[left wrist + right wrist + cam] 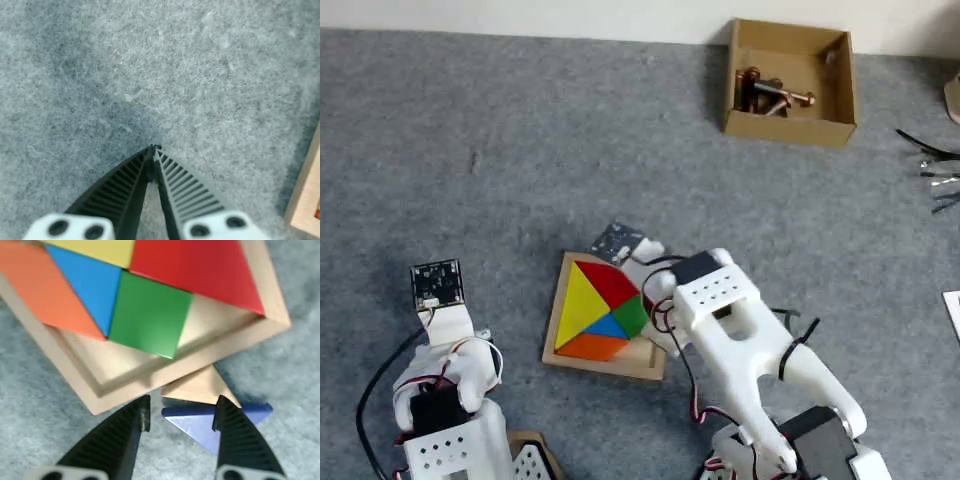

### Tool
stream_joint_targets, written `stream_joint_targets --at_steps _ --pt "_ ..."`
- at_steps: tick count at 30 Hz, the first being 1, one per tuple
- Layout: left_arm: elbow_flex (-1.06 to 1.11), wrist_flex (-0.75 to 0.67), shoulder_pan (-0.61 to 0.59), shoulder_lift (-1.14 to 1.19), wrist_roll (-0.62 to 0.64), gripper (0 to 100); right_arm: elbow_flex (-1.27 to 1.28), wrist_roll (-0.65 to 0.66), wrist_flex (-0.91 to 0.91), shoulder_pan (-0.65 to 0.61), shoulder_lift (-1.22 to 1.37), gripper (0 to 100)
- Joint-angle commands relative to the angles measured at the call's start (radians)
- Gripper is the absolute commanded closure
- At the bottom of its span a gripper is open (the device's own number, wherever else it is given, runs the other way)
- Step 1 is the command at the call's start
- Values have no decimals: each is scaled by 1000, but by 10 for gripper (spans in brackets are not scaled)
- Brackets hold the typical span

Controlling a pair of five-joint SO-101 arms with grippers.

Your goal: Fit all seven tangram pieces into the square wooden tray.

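While the left hand [152,148] sits pinched shut and empty over the grey felt surface [150,60], the right arm folds low over the square wooden tray [125,387] near the surface's front edge. Its hand [182,404] is spread open and holds nothing, straddling a dark blue triangular piece [192,422] just outside the tray's corner. The triangle's long edge faces the tray and its tip points toward the hand.

place: robotics lab or hobby workbench, hard to tell which
surface: grey felt tabletop [520,130]
gear: two white plastic arms [750,340]
clutter: cardboard box [788,130] of copper parts [770,92], loose cables [930,165] at edge
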Motion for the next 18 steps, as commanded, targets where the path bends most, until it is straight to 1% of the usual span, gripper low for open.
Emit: stream_joint_targets --at_steps 1,3,9,16,18 --pt "19 3 -13 -5 11 995 30 78 4 -15 -8 797" --pt "19 3 -13 -5 11 995 51 121 -4 -15 -8 797" --pt "19 3 -13 -5 11 995 117 137 -120 -1 -10 797" --pt "19 3 -13 -5 11 995 113 137 -120 1 -12 797" --pt "19 3 -13 -5 11 995 113 137 -96 1 -12 797"
